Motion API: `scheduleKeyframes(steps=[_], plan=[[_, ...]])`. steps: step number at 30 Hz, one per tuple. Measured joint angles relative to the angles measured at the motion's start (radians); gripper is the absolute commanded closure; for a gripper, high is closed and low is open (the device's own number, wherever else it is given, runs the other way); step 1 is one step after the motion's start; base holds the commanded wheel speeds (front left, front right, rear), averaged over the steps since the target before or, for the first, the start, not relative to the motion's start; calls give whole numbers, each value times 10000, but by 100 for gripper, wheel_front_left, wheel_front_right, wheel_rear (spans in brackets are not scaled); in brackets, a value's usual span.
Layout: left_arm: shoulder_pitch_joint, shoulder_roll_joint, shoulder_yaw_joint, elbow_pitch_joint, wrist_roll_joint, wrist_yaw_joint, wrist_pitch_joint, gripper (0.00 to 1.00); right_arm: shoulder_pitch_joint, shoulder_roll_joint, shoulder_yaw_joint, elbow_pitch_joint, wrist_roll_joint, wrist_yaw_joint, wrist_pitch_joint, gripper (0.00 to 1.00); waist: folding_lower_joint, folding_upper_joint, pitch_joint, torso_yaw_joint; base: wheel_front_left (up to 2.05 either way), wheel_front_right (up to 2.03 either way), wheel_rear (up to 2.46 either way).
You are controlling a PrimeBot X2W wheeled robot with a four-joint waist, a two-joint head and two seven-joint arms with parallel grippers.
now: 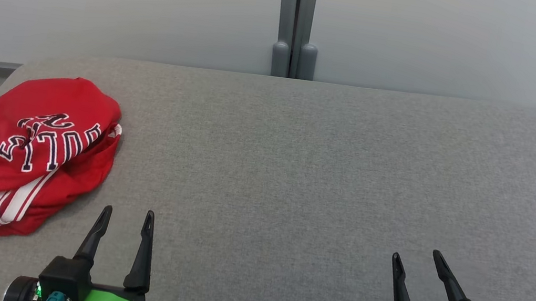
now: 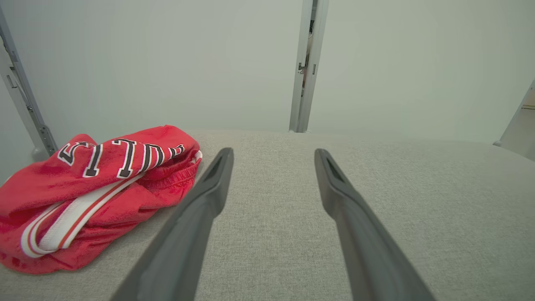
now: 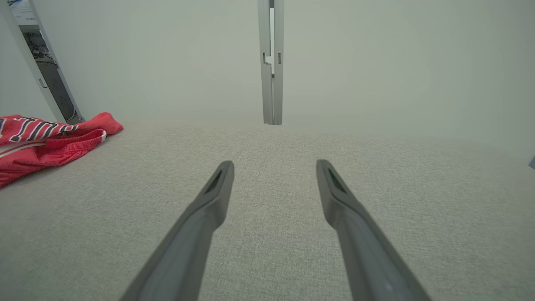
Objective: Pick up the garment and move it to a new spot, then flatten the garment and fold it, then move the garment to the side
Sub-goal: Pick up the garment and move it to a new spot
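Note:
The garment [image 1: 34, 153] is a red jersey with white stripes and dark lettering, crumpled in a heap at the left edge of the grey fabric table [image 1: 294, 186]. It also lies at the left of the left wrist view as the garment [image 2: 92, 192], and at the far left of the right wrist view as the garment [image 3: 46, 140]. My left gripper [image 1: 127, 216] stands open near the front edge, just right of the heap and apart from it, nothing between its fingers. Far to the right, my right gripper [image 1: 416, 254] is open and empty too.
A pale wall rises behind the table, with a grey vertical post [image 1: 295, 22] at its middle. The table's left edge drops off right beside the jersey. Bare grey cloth stretches from the middle to the right.

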Motion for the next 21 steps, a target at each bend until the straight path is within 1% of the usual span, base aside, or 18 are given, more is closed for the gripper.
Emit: scheduleKeyframes(steps=[4, 12, 21], plan=[[-2, 4, 17, -31, 2, 82, 0, 0, 7, 4, 90, -36, 0, 12, 0, 0, 0, 0, 86, 417, 0, 0, 0], [18, 6, 125, -146, 77, 347, -13, 0, 6, 6, 199, -29, 17, 12, 0, 0, 0, 0, 226, 1524, 0, 0, 0], [30, 8, 240, -201, 115, 437, -13, 0, 4, 10, 290, -52, 52, 12, 0, 0, 0, 0, 300, 2801, 0, 0, 0]])
